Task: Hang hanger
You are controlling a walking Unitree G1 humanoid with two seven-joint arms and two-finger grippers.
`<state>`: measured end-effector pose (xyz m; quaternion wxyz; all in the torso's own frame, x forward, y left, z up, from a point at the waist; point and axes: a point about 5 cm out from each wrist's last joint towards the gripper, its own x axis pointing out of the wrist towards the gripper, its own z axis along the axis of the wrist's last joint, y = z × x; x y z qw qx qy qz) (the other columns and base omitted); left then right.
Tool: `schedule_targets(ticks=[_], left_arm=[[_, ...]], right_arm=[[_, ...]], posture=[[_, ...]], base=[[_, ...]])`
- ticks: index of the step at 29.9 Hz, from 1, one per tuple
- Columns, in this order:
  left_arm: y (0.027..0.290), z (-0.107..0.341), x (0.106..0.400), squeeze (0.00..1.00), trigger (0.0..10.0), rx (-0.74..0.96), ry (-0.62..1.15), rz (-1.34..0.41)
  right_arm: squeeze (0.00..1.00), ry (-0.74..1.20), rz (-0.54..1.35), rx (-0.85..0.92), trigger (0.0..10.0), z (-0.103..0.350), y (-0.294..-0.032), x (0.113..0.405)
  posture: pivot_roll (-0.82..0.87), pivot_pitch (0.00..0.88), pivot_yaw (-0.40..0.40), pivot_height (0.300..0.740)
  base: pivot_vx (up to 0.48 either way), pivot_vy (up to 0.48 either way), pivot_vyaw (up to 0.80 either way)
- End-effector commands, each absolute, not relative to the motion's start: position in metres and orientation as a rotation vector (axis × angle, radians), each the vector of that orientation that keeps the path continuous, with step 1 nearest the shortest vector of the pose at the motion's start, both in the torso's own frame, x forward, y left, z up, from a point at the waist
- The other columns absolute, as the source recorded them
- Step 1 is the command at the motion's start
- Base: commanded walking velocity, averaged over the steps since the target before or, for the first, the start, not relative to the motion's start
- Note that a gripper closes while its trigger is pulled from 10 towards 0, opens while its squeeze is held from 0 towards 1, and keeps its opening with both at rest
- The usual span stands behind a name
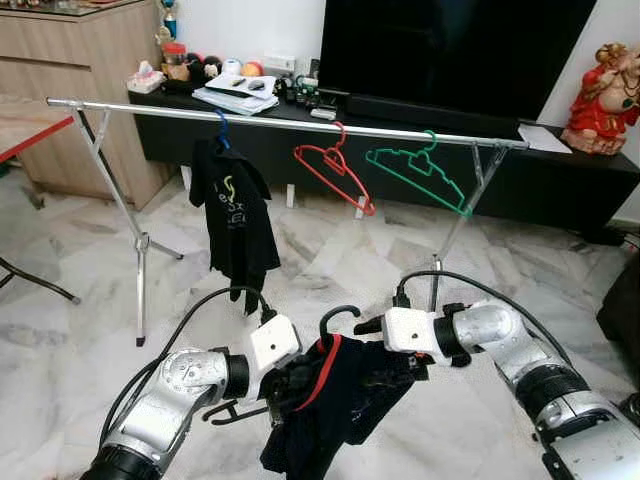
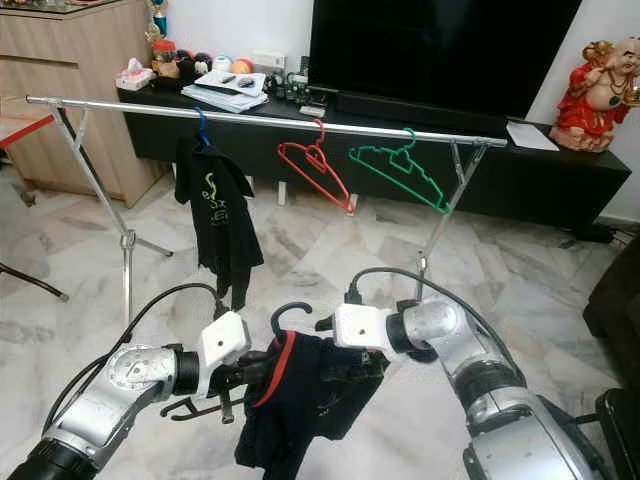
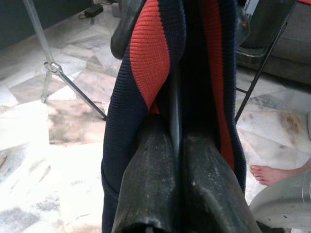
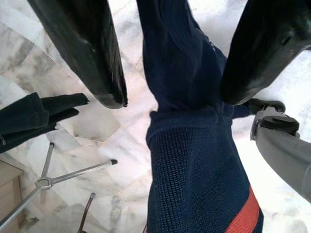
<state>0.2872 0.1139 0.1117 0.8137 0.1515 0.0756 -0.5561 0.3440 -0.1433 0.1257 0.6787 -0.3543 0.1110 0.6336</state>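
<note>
a black hanger (image 1: 335, 318) carrying a navy garment with a red-striped collar (image 1: 340, 400) is held low and near, between the two arms and well short of the drying rail (image 1: 300, 125). the left gripper (image 3: 177, 160) is clamped tight on the hanger, its two fingers pressed together inside the collar. the right gripper (image 4: 170, 73) is spread wide, with the fabric hanging between its fingers and apparently not pinched. the hanger's hook is seen pointing up, well below the rail.

farther off, the rail is already hung with a black t-shirt on a blue hanger (image 1: 232, 215) to the left, a bare red hanger (image 1: 335, 175) in the middle and a bare green hanger (image 1: 420, 175) to the right. the garment is judged only partly dressed on its hanger; lifting it and hooking it over the rail are yet to be done. a bare foot (image 3: 272, 174) is visible on the marble floor (image 1: 330, 260).
</note>
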Motion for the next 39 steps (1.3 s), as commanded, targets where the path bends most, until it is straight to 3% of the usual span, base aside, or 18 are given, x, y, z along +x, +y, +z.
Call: schedule_targets(ticks=[1,39], left_arm=[[0.108,0.122,0.288,0.0,10.0,0.358,0.119,-1.212],[0.105,0.128,0.29,0.0,10.0,0.382,0.088,-1.216]], right_arm=[[0.0,0.251,1.425,-0.785,0.0,0.129,-0.144,0.346],[0.0,0.321,1.472,-0.708,0.0,0.116,-0.142,0.339]], posture=[[0.12,0.043,-0.108,0.74],[0.13,0.02,-0.106,0.74]], base=[[0.0,0.0,0.0],[0.0,0.0,0.0]])
